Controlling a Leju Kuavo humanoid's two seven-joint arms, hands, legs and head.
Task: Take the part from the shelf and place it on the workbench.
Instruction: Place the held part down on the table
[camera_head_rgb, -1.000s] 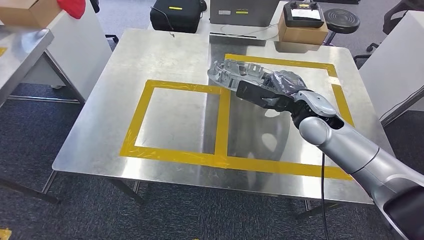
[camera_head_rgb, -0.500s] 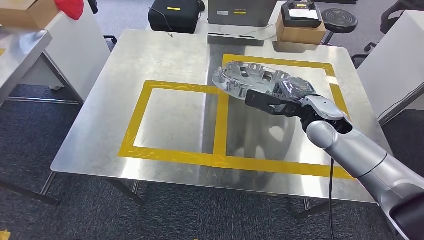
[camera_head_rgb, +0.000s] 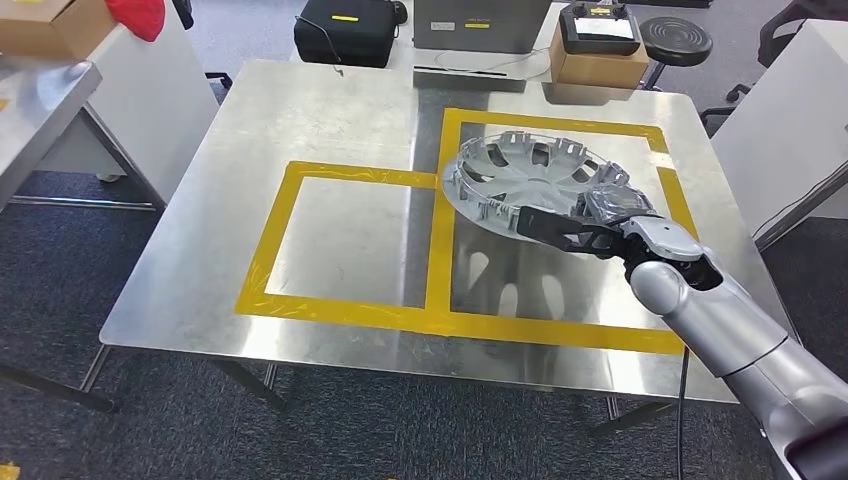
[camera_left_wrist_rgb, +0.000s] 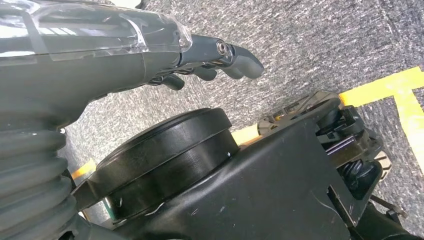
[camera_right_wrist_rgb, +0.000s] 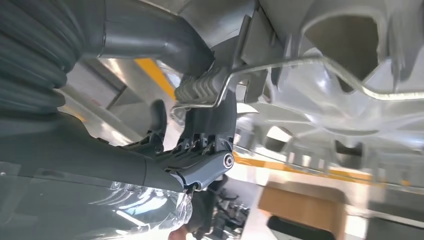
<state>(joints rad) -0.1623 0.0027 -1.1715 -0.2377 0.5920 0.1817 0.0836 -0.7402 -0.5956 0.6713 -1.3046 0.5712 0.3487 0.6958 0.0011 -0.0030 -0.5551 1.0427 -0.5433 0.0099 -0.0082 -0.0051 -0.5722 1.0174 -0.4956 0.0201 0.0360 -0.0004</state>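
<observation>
The part is a silver wheel cover (camera_head_rgb: 540, 180), round with spokes and clips along its rim. My right hand (camera_head_rgb: 610, 215) grips it by the near right edge and holds it tilted just above the workbench (camera_head_rgb: 330, 110), over the right yellow taped square (camera_head_rgb: 560, 122). In the right wrist view the fingers (camera_right_wrist_rgb: 200, 145) clamp the rim and wire ring of the wheel cover (camera_right_wrist_rgb: 350, 85). My left hand (camera_left_wrist_rgb: 210, 55) hangs over the carpet, fingers loosely extended and holding nothing.
A second yellow taped square (camera_head_rgb: 345, 240) marks the bench's left half. Beyond the far edge stand a black case (camera_head_rgb: 345, 30), a cardboard box with a controller (camera_head_rgb: 600, 60) and a stool (camera_head_rgb: 678, 40). A white table (camera_head_rgb: 800, 110) flanks the right side and a metal shelf (camera_head_rgb: 40, 100) the left.
My right hand has carried the wheel cover to the right and nearer, and turned it so that its spoked inside now faces up over the right square.
</observation>
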